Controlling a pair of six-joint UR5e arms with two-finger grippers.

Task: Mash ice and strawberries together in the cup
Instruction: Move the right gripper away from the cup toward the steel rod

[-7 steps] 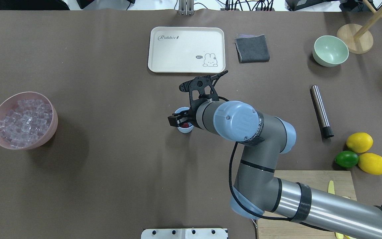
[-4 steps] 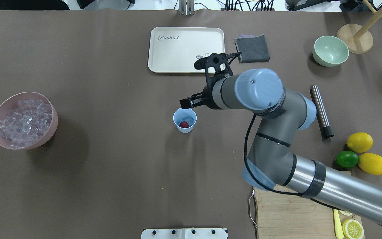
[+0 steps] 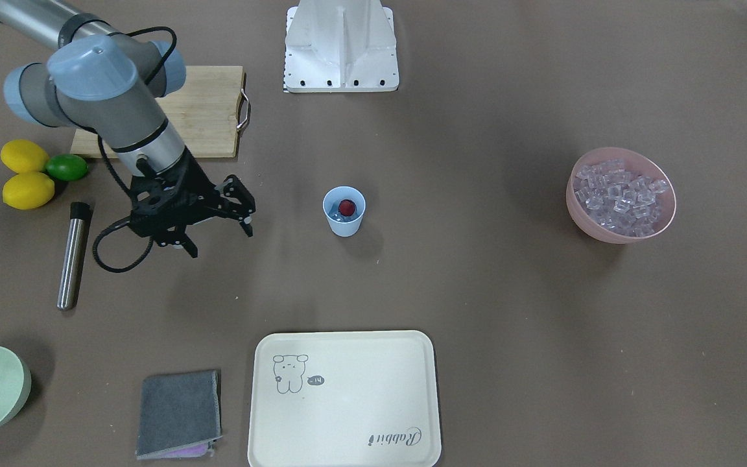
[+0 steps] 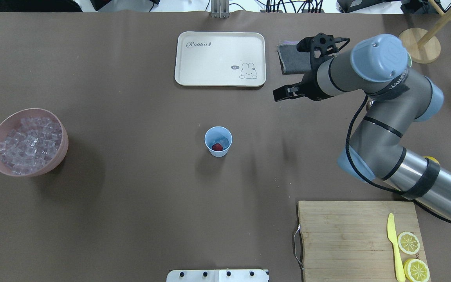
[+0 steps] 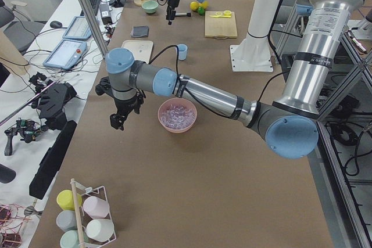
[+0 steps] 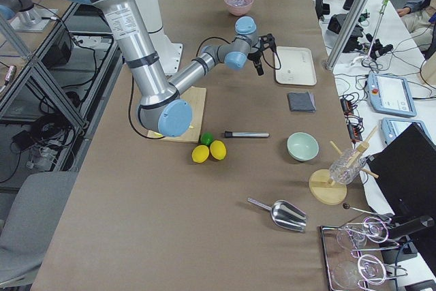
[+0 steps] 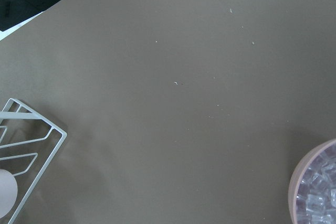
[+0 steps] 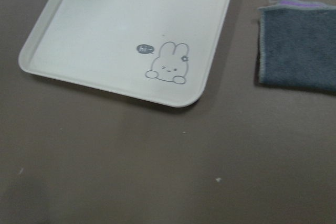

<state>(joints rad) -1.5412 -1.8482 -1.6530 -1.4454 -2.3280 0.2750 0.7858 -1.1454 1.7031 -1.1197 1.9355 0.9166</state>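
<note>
Front view: I see bowl (image 3: pixel 607 232) full of ice (image 3: pixel 620 194); cup (image 3: pixel 344 224) mid-table holds strawberry (image 3: pixel 347 207) on ice. Right gripper (image 3: pixel 244 214) jaws apart, gripping nothing, well apart from cup.
Left view: left gripper (image 5: pixel 116 121) near bowl; it's open.

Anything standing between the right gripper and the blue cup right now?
Nothing visible. Only bare brown table lies between the right gripper and the cup; the tray sits off to the side of that line.

A light-blue cup (image 4: pixel 218 154) holds a red strawberry (image 4: pixel 217 147), a pink bowl (image 4: pixel 63 149) holds clear, faintly purplish ice (image 4: pixel 26 143), and the cream tray (image 4: pixel 210 58) bears a grey rabbit drawing (image 4: pixel 248 71) beside a dark grey cloth (image 4: pixel 292 58).
</note>
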